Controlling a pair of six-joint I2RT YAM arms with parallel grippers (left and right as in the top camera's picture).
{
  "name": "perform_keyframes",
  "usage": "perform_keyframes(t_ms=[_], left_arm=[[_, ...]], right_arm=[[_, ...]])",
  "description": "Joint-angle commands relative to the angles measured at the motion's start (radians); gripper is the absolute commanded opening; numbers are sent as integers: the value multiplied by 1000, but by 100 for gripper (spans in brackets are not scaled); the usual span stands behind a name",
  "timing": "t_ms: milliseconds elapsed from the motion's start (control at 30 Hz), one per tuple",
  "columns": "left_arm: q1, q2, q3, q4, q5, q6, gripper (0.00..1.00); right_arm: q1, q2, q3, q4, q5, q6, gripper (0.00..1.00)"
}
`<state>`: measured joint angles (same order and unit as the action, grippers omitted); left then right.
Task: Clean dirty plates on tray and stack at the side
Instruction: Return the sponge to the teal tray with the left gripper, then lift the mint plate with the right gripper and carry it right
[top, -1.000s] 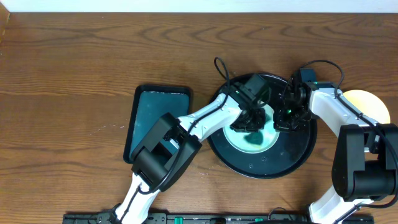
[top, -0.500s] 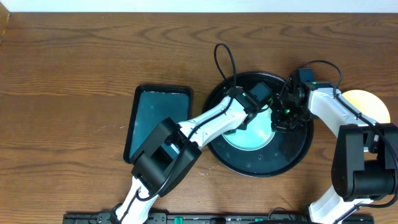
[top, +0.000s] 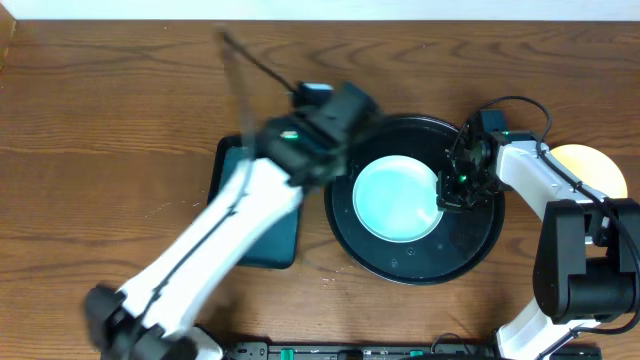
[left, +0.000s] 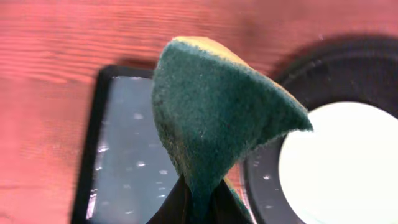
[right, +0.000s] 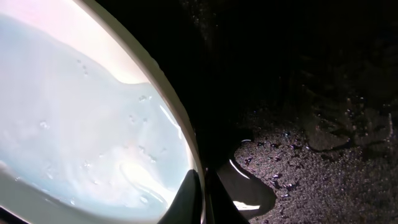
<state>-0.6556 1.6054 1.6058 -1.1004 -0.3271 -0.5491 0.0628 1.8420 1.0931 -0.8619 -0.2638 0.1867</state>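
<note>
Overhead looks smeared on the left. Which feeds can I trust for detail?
Overhead: the left arm is motion-blurred into streaks, while the plate and right arm are crisp. Left wrist: the sponge is sharp, the background soft, the wood tinted red. Right wrist: the tray is nearly black, with glare on a wet patch.

Plate (top: 397, 198) on black tray (top: 420, 270): 12 and 6 o'clock open; right gripper (top: 450, 192) obstructs 3 o'clock; left gripper (left: 198, 208), pinching sponge (left: 211, 118), is clear of 10 o'clock.
</note>
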Motion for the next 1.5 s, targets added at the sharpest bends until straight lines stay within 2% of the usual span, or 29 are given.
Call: perform_keyframes(t_ms=[0, 167, 200, 233, 267, 300, 433, 567, 667, 700, 733, 800, 867, 1033, 1200, 1333, 1467], left_arm=[[140, -26, -54, -15, 69, 90, 8], [323, -22, -263, 87, 220, 122, 8], [349, -22, -307, 125, 262, 137, 8], [396, -22, -381, 193, 342, 150, 17], [430, -22, -429, 234, 402, 150, 29], [462, -22, -455, 248, 450, 151, 34], [510, -26, -456, 244, 513, 203, 35], [531, -63, -448, 241, 607, 228, 45], [531, -114, -448, 242, 623, 228, 56], [531, -134, -448, 242, 623, 228, 63], [531, -138, -448, 242, 623, 227, 65], [531, -138, -448, 242, 623, 227, 69], [531, -135, -448, 243, 623, 227, 81], [531, -135, -448, 243, 623, 204, 81], [531, -135, -448, 242, 623, 204, 81], [531, -135, -448, 243, 623, 204, 81], [531, -135, -448, 243, 623, 204, 81]], right_arm=[[-13, 10, 2, 29, 105, -1, 1], [3, 10, 2, 105, 92, -1, 3], [11, 10, 2, 115, 86, -1, 16], [18, 10, 2, 119, 79, -2, 22], [26, 10, 2, 119, 75, -4, 11], [31, 10, 2, 117, 75, -11, 1], [41, 7, 2, 105, 75, -12, 1], [59, -79, 3, 80, 183, -20, 1], [104, -246, 3, 68, 277, -46, 1], [141, -330, 4, 66, 352, -46, 1], [170, -378, 3, 68, 412, -46, 1], [206, -426, 3, 73, 498, -46, 1], [251, -468, 3, 76, 604, -46, 1], [350, -506, 4, 71, 763, -74, 1], [482, -507, 4, 72, 1104, -114, 1], [601, -507, 4, 66, 1229, -190, 1], [703, -507, 4, 58, 1384, -206, 1]])
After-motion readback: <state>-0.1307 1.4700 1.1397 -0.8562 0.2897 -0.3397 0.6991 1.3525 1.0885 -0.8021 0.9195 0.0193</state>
